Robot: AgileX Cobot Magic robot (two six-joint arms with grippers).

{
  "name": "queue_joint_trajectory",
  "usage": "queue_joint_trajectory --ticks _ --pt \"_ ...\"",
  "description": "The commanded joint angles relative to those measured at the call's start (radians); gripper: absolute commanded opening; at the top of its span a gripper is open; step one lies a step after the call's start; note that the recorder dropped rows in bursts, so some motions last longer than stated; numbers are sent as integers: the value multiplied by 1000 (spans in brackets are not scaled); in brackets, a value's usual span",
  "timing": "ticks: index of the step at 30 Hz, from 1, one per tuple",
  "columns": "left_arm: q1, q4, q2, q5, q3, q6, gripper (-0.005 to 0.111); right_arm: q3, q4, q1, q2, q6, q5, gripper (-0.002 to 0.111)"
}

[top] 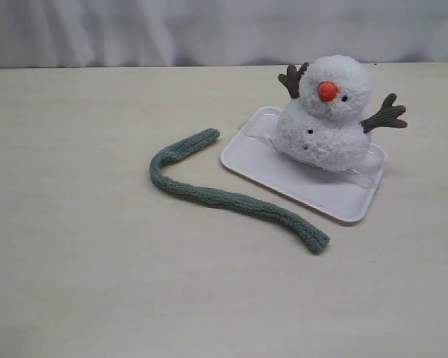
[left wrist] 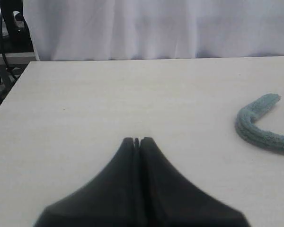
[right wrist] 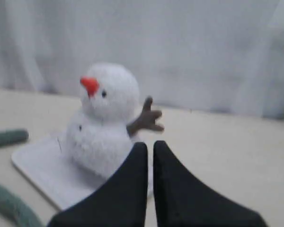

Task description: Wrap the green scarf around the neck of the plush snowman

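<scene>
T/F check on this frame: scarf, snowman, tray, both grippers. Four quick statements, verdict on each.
1. The plush snowman sits upright on the white tray. True.
2. The green scarf is wrapped around the plush snowman. False: it lies loose on the table, beside the white tray and clear of the plush snowman.
3. The left gripper holds one end of the green scarf. False: it is shut on nothing, and the scarf lies off to one side of it.
4. The right gripper is shut and empty. True.
</scene>
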Motion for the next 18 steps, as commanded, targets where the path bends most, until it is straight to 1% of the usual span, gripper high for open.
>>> queue_joint_trajectory --ticks 1,4,5,7,8,9,10,12,13,14,15,16,17,18 --pt "3 -2 -3 -13 2 -6 0 2 4 0 -4 -6 -277 4" --pt "3 -2 -3 -13 2 -6 0 2 4 0 -4 0 -445 4" --pt "3 -2 -3 -13 2 -6 0 2 4 0 -4 33 -505 4" --pt "3 -2 -3 -13 2 -6 0 2 4 0 -4 265 -610 4" --pt "3 -2 -3 -13 2 -6 0 2 4 0 -4 374 -631 4" --pt "3 -2 -3 -13 2 -6 0 2 2 0 -4 416 -656 4" --pt "3 -2 -3 -13 2 -6 0 2 -10 0 -4 424 -659 4" --pt "3 -2 -3 -13 2 -6 0 -57 -63 0 -4 445 -585 5" --pt "3 -2 -3 -13 2 -6 0 -98 -109 0 -2 509 -527 6" --pt "3 -2 -3 -13 2 -6 0 -140 -170 0 18 597 -469 9" --pt "3 -2 -3 -13 2 -6 0 -212 -325 0 65 751 -398 18" --pt "3 -2 -3 -13 2 -6 0 -249 -416 0 95 842 -375 25" --pt "3 -2 -3 -13 2 -6 0 -313 -610 0 163 1003 -352 42" --pt "3 -2 -3 -13 2 -6 0 -345 -733 0 200 1099 -350 50"
